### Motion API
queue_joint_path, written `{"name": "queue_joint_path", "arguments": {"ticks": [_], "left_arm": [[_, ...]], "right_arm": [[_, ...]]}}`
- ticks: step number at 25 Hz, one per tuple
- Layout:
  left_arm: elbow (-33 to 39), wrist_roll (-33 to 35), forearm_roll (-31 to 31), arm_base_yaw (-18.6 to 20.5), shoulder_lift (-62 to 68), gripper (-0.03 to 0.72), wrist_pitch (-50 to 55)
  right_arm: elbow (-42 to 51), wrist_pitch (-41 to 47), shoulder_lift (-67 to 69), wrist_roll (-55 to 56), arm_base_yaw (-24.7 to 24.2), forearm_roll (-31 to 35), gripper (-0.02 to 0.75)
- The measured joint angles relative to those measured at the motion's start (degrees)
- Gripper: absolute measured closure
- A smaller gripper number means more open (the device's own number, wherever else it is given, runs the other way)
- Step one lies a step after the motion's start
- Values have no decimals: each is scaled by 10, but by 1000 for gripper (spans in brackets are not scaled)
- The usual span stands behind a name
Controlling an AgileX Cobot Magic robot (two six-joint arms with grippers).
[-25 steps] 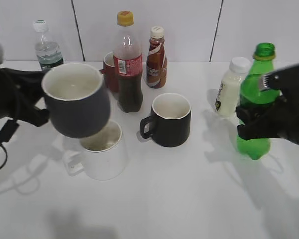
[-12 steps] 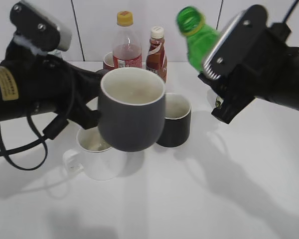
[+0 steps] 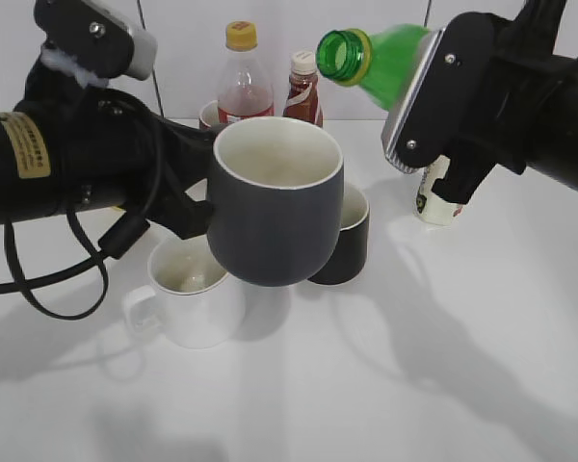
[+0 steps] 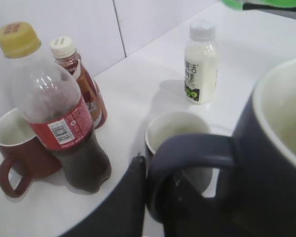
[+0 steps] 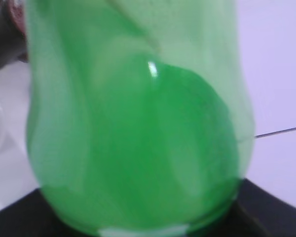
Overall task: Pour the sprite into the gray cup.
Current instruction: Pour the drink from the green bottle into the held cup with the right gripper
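Held aloft over the counter (image 3: 299, 395) in the left claw (image 3: 195, 207) by its handle, gray cup (image 3: 275, 207), with sprite (image 3: 371, 60) clamped in right claw (image 3: 441, 96), mouth tipped toward 8 o'clock, at cup's 1 o'clock, still apart.

the gray cup (image 3: 275, 212) is a large dark gray mug, cream-white inside, with a dark handle (image 4: 187, 165) seen close up in the left wrist view. it hangs in the air near the centre of the exterior view, upright with its mouth tipped slightly toward the camera.

the sprite (image 3: 376, 60) is a translucent green plastic bottle with a green neck ring and no cap. it is tilted steeply, almost on its side, its open mouth pointing toward nine o'clock. the mouth sits at about one o'clock from the cup's rim, above it and apart from it.
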Motion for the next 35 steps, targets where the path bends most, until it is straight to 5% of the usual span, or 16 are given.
{"name": "queue_joint_path", "arguments": {"ticks": [14,35], "left_arm": [[-11,0,-5,-37,37,631,13],[-36,-1,-7,-40,43,631,27]], "right_arm": [[0,-33,0,-96,0,0,331],[0,-70,0,-141,0,-19,331]]}}
